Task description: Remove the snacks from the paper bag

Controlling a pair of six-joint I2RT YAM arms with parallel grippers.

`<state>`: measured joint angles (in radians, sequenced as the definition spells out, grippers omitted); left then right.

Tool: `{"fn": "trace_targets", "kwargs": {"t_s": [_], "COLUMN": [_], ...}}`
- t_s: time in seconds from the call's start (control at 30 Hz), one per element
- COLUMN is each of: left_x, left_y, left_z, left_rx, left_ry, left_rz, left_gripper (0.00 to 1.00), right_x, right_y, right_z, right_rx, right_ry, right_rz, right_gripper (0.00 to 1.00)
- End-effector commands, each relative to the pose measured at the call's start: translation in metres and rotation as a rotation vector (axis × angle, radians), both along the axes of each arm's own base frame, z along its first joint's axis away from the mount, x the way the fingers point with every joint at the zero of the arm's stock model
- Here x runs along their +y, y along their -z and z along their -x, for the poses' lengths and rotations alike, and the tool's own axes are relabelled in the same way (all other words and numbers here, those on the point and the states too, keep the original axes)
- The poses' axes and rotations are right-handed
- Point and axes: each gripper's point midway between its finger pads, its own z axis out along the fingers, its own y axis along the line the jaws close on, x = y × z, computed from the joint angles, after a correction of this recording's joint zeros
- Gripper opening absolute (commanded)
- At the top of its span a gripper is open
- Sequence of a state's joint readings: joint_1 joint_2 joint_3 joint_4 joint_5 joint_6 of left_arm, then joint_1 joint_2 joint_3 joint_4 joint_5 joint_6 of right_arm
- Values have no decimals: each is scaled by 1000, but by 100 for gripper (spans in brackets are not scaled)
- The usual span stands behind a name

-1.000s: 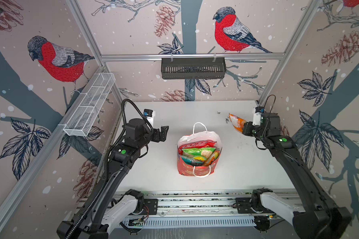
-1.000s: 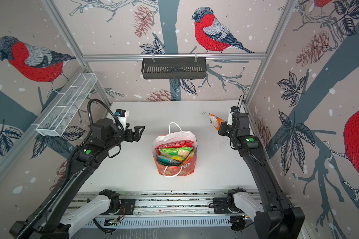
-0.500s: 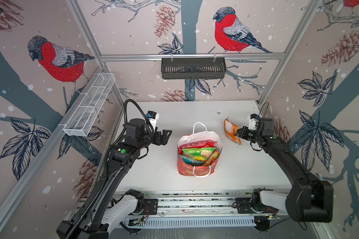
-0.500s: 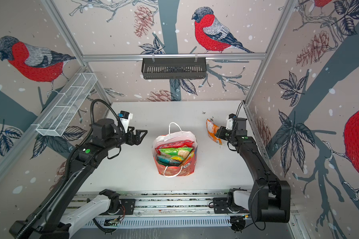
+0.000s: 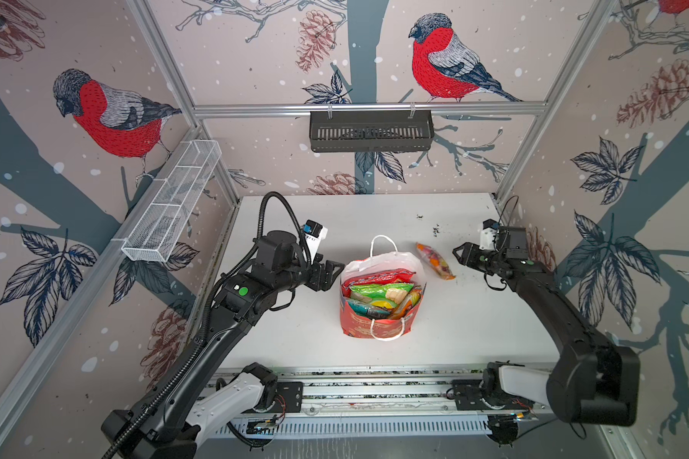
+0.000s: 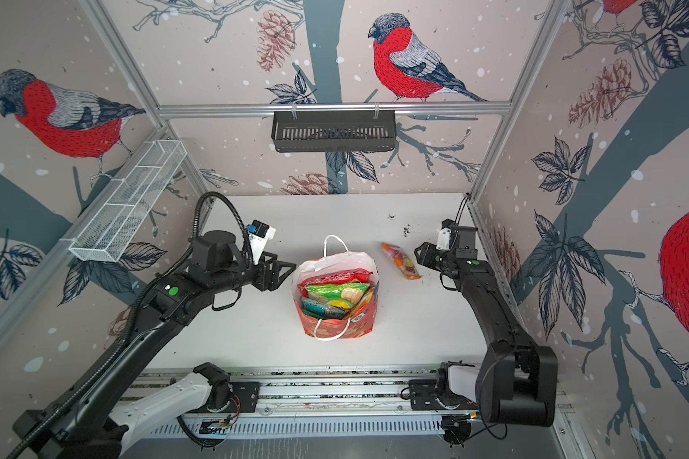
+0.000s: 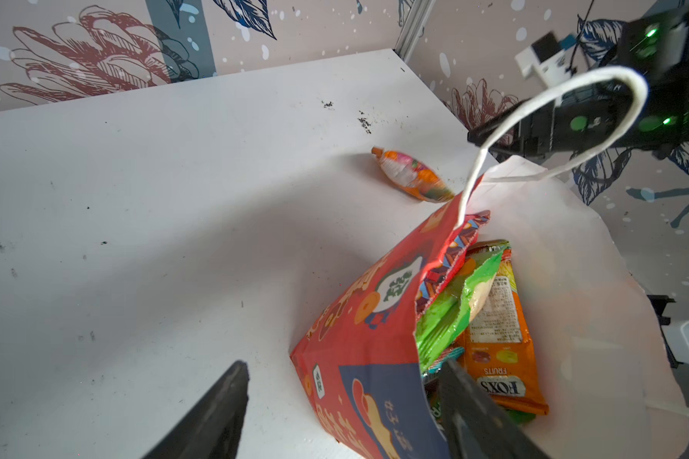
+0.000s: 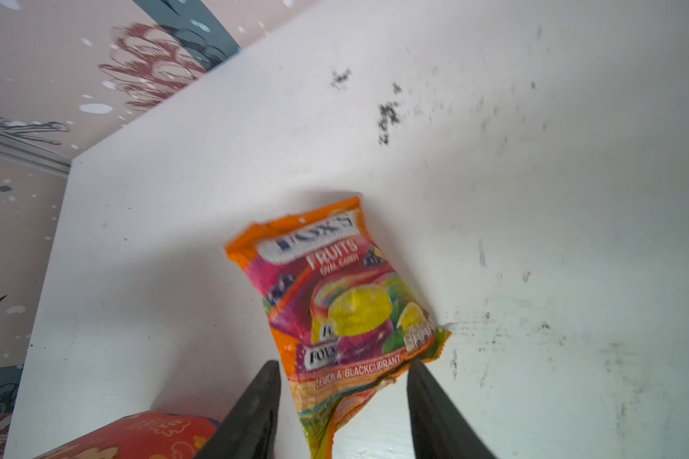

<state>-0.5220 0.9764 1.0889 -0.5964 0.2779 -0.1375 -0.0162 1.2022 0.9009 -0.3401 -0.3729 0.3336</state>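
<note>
The red-orange paper bag (image 5: 378, 322) (image 6: 337, 326) stands open mid-table in both top views. Snacks fill it: a red packet (image 5: 378, 275), a green chip bag (image 5: 378, 289) and an orange Fox's pack (image 7: 494, 337). Another orange Fox's pack (image 5: 435, 260) (image 6: 401, 260) (image 8: 335, 302) is falling to the table to the bag's right. My right gripper (image 5: 460, 254) (image 8: 343, 369) is open, its jaws above the table just right of that pack. My left gripper (image 5: 335, 274) (image 7: 343, 397) is open and just left of the bag's rim, with neither finger inside.
A black basket (image 5: 370, 131) hangs on the back wall. A white wire basket (image 5: 172, 202) is fixed to the left wall. Dark specks (image 5: 434, 229) mark the white table (image 5: 295, 222) behind the loose pack. A white cord handle (image 7: 553, 99) arches above the bag.
My right gripper came down and opened, and the orange pack it held is now falling to the table. My left gripper moved right to the bag's rim, its jaws somewhat narrower.
</note>
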Motion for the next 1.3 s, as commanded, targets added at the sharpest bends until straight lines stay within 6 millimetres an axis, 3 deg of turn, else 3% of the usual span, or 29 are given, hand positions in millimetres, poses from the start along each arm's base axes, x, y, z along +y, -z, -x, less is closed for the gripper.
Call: {"fn": "trace_targets", "kwargs": {"t_s": [0.0, 0.1, 0.2, 0.37, 0.57, 0.77, 0.87, 1.27], "left_x": [1, -6, -10, -12, -13, -13, -15, -19], "left_y": [8, 13, 21, 27, 41, 53, 49, 38], "left_z": [4, 7, 8, 9, 6, -5, -10, -29], "left_rx": [21, 39, 62, 87, 130, 125, 100, 22], "left_ry": [-21, -14, -15, -27, -26, -20, -27, -56], "left_rz": [-72, -108, -138, -171, -225, -303, -305, -306], "left_gripper": [70, 57, 46, 39, 35, 4, 0, 0], "right_x": [16, 32, 49, 77, 96, 100, 102, 108], "right_y": [-40, -83, -113, -131, -122, -110, -110, -110], "right_z": [14, 32, 49, 74, 89, 93, 93, 90], "right_rx": [-91, -181, -239, -256, -215, -191, -197, -222], "right_ry": [-85, -137, -190, -302, -374, -386, -388, -393], "right_rz": [46, 58, 53, 44, 106, 125, 122, 119], "right_gripper": [54, 54, 54, 54, 59, 61, 61, 62]}}
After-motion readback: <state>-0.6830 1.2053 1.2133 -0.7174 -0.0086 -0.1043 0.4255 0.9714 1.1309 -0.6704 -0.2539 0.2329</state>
